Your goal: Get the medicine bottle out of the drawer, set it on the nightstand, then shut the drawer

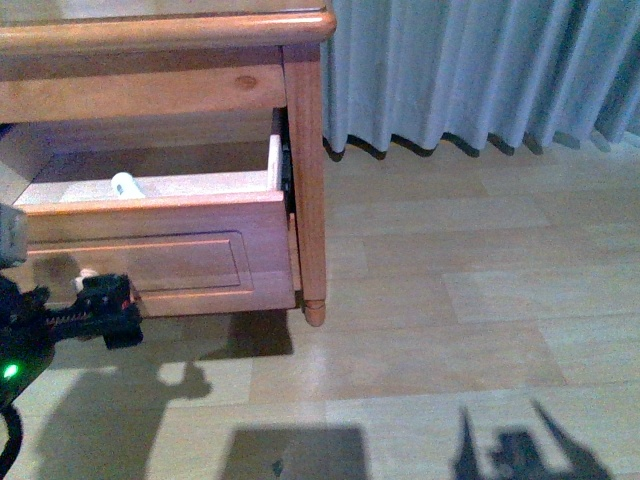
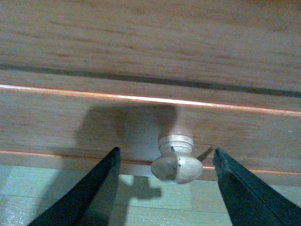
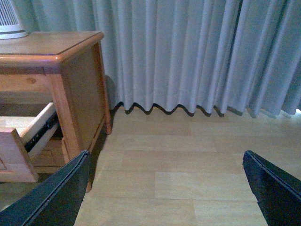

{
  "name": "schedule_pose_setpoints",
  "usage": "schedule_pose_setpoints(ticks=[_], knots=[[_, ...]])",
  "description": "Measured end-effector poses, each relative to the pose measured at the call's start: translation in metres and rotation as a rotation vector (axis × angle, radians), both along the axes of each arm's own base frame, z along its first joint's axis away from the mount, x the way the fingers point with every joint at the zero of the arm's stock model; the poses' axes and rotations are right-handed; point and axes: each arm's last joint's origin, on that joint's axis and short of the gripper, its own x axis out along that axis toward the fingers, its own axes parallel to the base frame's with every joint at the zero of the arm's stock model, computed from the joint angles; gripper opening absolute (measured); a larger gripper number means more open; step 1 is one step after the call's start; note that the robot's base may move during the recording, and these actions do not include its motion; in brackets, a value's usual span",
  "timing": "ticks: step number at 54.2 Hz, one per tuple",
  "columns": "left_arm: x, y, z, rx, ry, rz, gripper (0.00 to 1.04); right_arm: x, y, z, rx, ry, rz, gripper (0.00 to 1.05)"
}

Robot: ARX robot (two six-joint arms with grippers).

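The nightstand (image 1: 200, 30) fills the upper left of the front view, with its drawer (image 1: 170, 215) pulled out. Inside, near the drawer's front wall, lies the small white medicine bottle (image 1: 125, 186). My left gripper (image 1: 105, 300) is low in front of the drawer's panel. In the left wrist view, the left gripper (image 2: 166, 153) stands open with its fingers either side of the round wooden knob (image 2: 174, 162), not touching it. My right gripper (image 3: 166, 155) is open over bare floor, to the right of the nightstand (image 3: 80, 80). The drawer's (image 3: 19, 141) side and slide rail show there.
A white ribbed appliance (image 3: 9, 21) stands on the nightstand top. Grey-blue curtains (image 1: 480, 70) hang behind and to the right. Pale wood floor (image 1: 450, 300) spreads right of the nightstand's leg (image 1: 308, 200). Arm shadows fall on the floor in front.
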Motion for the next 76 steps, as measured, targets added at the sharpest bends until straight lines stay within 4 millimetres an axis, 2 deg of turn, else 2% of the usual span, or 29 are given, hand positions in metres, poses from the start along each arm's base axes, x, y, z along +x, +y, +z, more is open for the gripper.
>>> schedule_pose_setpoints(ticks=[3,7,11,19,20,24,28,33,35,39,43,52,62,69,76], knots=[[-0.031,0.006,0.01,-0.003,0.083,0.041,0.99,0.0,0.0,0.0,0.0,0.0,0.0,0.98],[-0.071,0.012,0.029,-0.01,0.159,0.062,0.97,0.0,0.0,0.0,0.0,0.0,-0.001,0.98],[-0.08,0.013,0.046,-0.024,0.159,0.058,0.98,0.0,0.0,0.0,0.0,0.0,0.001,0.98],[-0.084,0.015,0.099,-0.052,0.08,0.016,0.98,0.0,0.0,0.0,0.0,0.0,0.0,0.98],[-0.086,0.016,0.11,-0.061,0.062,0.005,0.98,0.0,0.0,0.0,0.0,0.0,0.0,0.98],[-0.1,0.018,0.152,-0.092,-0.018,-0.029,0.98,0.0,0.0,0.0,0.0,0.0,0.0,0.98],[-0.115,0.017,0.182,-0.101,-0.087,-0.059,0.98,0.0,0.0,0.0,0.0,0.0,0.0,0.98],[-0.133,0.014,0.204,-0.106,-0.133,-0.089,0.98,0.0,0.0,0.0,0.0,0.0,0.0,0.98],[-0.141,0.012,0.21,-0.068,-0.208,-0.07,0.93,0.0,0.0,0.0,0.0,0.0,0.0,0.98],[-0.156,0.01,0.216,0.007,-0.343,-0.041,0.81,0.0,0.0,0.0,0.0,0.0,0.0,0.98],[-0.165,0.012,0.214,0.043,-0.401,-0.034,0.68,0.0,0.0,0.0,0.0,0.0,0.0,0.98],[-0.166,0.021,0.188,0.08,-0.363,-0.03,0.38,0.0,0.0,0.0,0.0,0.0,-0.001,0.98],[-0.171,0.021,0.175,0.088,-0.375,-0.036,0.03,0.0,0.0,0.0,0.0,0.0,-0.004,0.98],[-0.172,0.021,0.167,0.09,-0.373,-0.034,0.03,0.0,0.0,0.0,0.0,0.0,-0.004,0.98],[-0.182,0.021,0.161,0.09,-0.374,-0.033,0.03,0.0,0.0,0.0,0.0,0.0,-0.003,0.98]])
